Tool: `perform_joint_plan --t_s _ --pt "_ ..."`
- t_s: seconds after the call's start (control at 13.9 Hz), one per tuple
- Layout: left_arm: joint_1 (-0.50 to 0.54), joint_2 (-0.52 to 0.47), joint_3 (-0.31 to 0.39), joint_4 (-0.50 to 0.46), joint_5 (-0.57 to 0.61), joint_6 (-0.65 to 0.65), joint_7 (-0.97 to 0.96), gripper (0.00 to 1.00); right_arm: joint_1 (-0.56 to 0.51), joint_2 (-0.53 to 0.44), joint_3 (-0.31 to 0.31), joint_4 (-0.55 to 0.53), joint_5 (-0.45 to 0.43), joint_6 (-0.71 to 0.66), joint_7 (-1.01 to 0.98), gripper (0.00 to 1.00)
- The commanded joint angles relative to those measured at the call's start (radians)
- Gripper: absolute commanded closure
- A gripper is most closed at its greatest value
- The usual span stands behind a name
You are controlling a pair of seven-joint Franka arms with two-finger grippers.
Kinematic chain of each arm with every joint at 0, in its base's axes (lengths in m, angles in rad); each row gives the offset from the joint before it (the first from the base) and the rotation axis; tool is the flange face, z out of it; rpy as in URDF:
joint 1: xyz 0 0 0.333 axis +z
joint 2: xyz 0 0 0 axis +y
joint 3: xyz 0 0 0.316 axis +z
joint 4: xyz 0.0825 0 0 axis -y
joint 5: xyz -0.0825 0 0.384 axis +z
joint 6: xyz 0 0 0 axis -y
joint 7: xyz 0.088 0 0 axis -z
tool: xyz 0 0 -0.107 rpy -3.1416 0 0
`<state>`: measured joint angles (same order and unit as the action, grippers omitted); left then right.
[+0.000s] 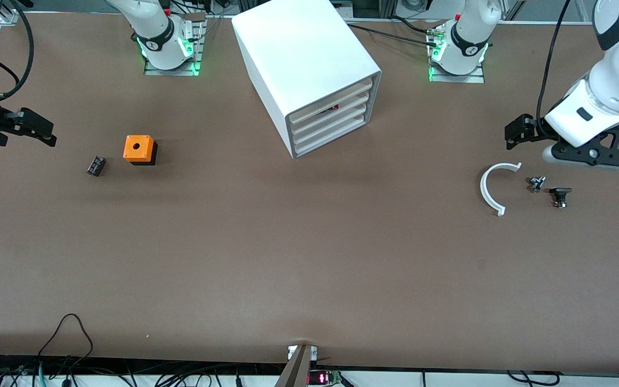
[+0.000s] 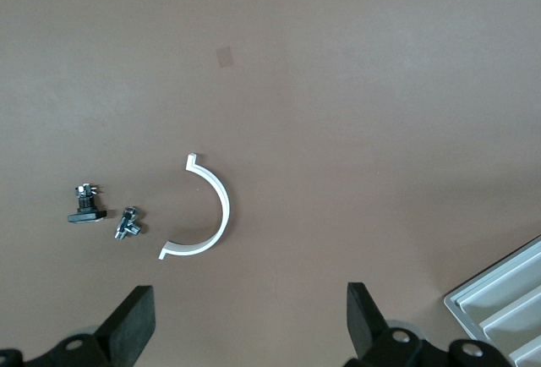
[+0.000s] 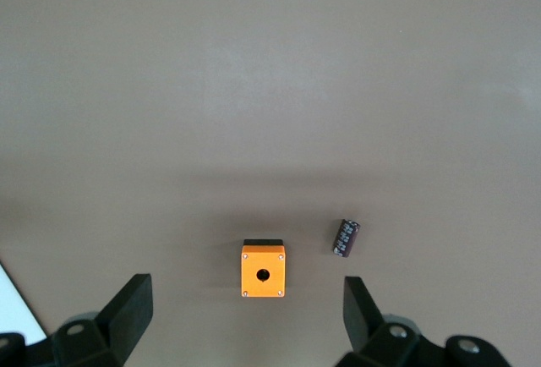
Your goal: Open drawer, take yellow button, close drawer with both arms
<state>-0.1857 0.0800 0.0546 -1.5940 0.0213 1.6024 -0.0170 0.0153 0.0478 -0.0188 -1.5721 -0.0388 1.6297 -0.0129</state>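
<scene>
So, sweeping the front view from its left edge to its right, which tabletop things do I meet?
Small black block → orange cube with a round hole → white drawer cabinet → white curved half-ring → small metal fitting → black-capped part.

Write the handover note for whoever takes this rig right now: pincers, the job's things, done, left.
Left pincer: open, empty, in the air over the table at the left arm's end, near the white half-ring and two small metal parts.
Right pincer: open, empty, over the right arm's end, near the orange cube and small black block.
White drawer cabinet: midway between the bases, all drawers shut. A small red-and-dark thing shows in the gap above the top drawer; the button is not otherwise in view.
Done: nothing.
Left: open drawer, take button, close drawer.
</scene>
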Motion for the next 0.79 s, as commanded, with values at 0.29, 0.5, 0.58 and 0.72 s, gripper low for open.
perform_joint_plan --t_s 0.29,0.5,0.58,0.72 --pt "0.152 0.101 -0.124 0.036 -0.090 -0.055 0.022 0.00 -0.008 0.001 0.004 -0.005 -0.006 0.021 -0.007 0.00" --pt "0.153 0.168 -0.127 0.022 -0.115 -0.062 0.067 0.00 -0.006 0.001 0.002 -0.009 -0.009 0.003 -0.009 0.00" --pt "0.147 0.196 -0.139 0.014 -0.129 -0.062 0.068 0.00 -0.006 0.000 0.002 -0.008 -0.009 -0.010 -0.009 0.00" --pt "0.147 0.237 -0.180 -0.047 -0.281 -0.033 0.071 0.00 -0.006 -0.003 0.004 -0.008 -0.007 -0.027 -0.007 0.00"
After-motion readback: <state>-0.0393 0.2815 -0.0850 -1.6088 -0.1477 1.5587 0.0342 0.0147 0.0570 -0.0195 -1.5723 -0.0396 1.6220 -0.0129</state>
